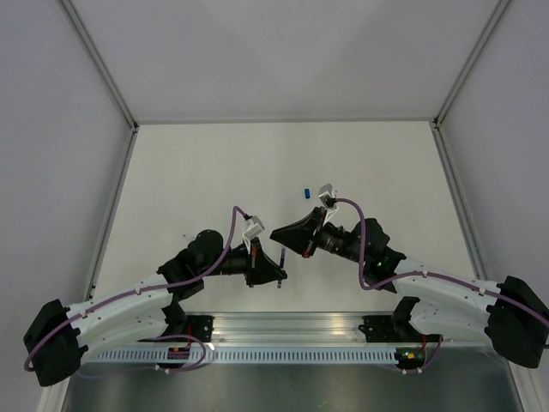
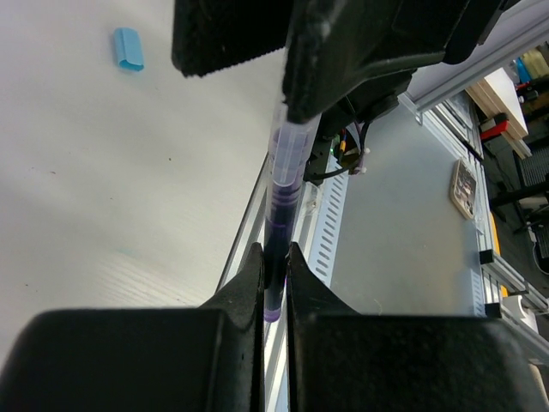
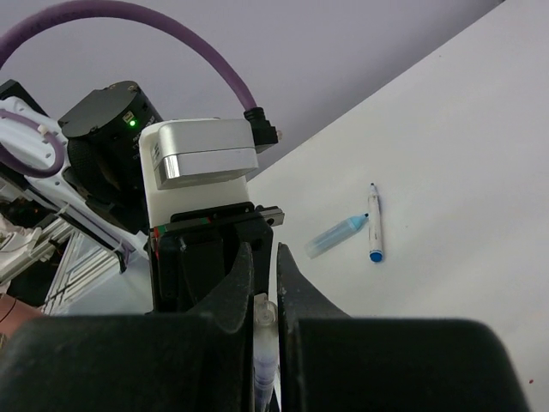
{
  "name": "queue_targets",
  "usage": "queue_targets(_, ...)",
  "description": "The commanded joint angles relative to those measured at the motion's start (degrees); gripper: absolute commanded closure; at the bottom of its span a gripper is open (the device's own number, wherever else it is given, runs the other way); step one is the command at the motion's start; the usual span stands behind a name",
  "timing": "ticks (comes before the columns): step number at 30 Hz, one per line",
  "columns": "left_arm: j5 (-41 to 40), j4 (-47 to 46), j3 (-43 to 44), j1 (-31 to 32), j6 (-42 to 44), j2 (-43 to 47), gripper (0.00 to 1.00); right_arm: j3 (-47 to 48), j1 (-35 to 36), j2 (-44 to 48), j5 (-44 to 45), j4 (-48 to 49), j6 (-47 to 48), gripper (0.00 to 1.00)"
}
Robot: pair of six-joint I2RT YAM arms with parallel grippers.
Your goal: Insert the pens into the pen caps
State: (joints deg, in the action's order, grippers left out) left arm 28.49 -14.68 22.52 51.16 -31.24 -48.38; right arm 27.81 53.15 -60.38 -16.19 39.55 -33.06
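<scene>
Matte white table (image 1: pixel 214 163); slim, seemingly translucent pen (image 2: pixel 283 184).

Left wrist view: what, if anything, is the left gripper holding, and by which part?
The purple pen, pinched at its dark near end between the jaws of the left gripper.

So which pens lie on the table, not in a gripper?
The white pen with the blue tip and the light blue pen lying beside it. The other, purple pen is clamped in the left gripper.
</scene>
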Motion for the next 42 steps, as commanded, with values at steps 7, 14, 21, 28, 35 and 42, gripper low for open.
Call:
queue_targets(7, -13.46, -20.84, 5.95, -2.46, -2.24, 6.28, 0.98, -4.44, 4.69, -1.67, -19.32, -21.61, 4.23, 1.0)
queue_targets(14, -14.88, -18.81, 6.56, -2.46, -1.18, 7.69, 0.98, -5.05, 4.95, -1.14, -21.86, -20.58, 3.89, 1.0)
queue_targets(21, -14.6, -17.94, 7.01, -2.46, -0.31, 7.86, 0.98, -4.96, 5.74, -4.48, -26.44, -18.28, 4.32, 1.0)
queue_targets(28, -16.71, -14.69, 7.45, -2.46, 0.75, 10.76, 0.98, -5.31, 8.28, -5.89, -28.91, -16.08, 2.03, 1.0)
queue_targets(35, -18.73, -11.09, 8.59, -2.46, 2.23, 14.44, 0.98, -4.26, 11.98, -6.33, -21.71, -22.57, 4.66, 1.0)
queue_targets(42, -19.0, -5.37, 9.38, -2.46, 4.0, 18.41, 0.98, -6.1, 12.07, -1.5, -14.58, -27.15, 5.29, 1.0)
